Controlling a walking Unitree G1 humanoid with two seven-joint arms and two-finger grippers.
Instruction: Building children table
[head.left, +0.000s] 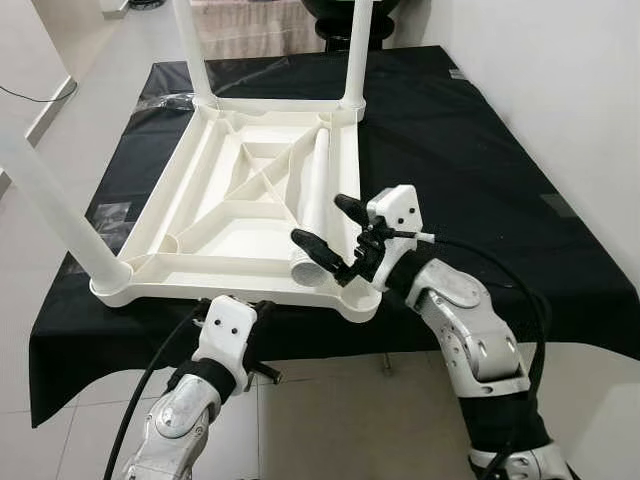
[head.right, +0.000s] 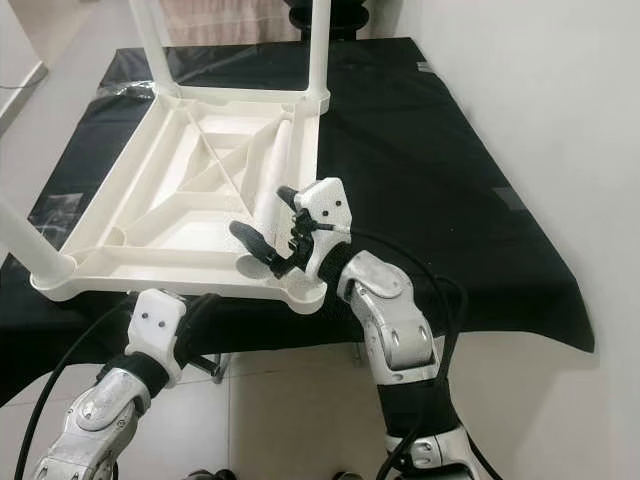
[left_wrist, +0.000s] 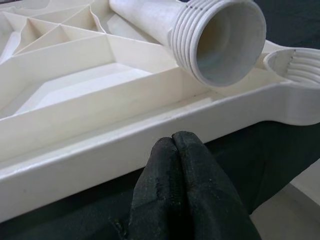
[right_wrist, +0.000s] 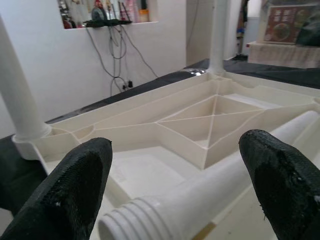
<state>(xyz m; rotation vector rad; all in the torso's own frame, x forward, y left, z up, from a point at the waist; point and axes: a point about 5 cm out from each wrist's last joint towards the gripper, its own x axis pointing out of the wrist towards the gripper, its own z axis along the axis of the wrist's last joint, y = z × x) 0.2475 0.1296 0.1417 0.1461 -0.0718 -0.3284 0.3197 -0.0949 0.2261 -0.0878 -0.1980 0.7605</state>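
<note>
Table top (head.left: 215, 215): lying upside down on the black cloth (head.left: 470, 150), ribbed underside facing up; three legs already standing in their corner sockets, at roughly 7, 11 and 1 o'clock of the panel.
Loose leg (head.left: 315, 205): lying inside the panel along its 3 o'clock edge, threaded end pointing toward the 5 o'clock corner.
Empty socket (left_wrist: 295, 70): sitting at the 5 o'clock corner, just beside the leg's threaded mouth, not yet receiving it.
Right gripper (head.left: 332, 226): hovering over the threaded end of the loose leg, fingers spread wide on either side of it, holding nothing.
Left gripper (left_wrist: 182, 165): waiting below the near edge of the panel around 6 o'clock, fingertips pressed together, holding nothing.
Risk, slipping: smooth tapered plastic likely sliding or rolling between the pads if pinched off-centre.
Risk, cross-threading: leg probably binding in the socket if brought in tilted.
Risk, shifting: panel resting close to the near table edge; pushing during threading likely nudging it toward the drop, with the left gripper not bracing it.
Surface: black cloth covering a table, creasing slightly, clear plastic wrap (head.left: 165, 100) lying near 10 o'clock.
Room: pale tiled floor (head.left: 320, 420), white wall (head.left: 560, 90) running along the 3 o'clock side; cables and a cluttered shelf (right_wrist: 107, 15) showing in the right wrist view.
</note>
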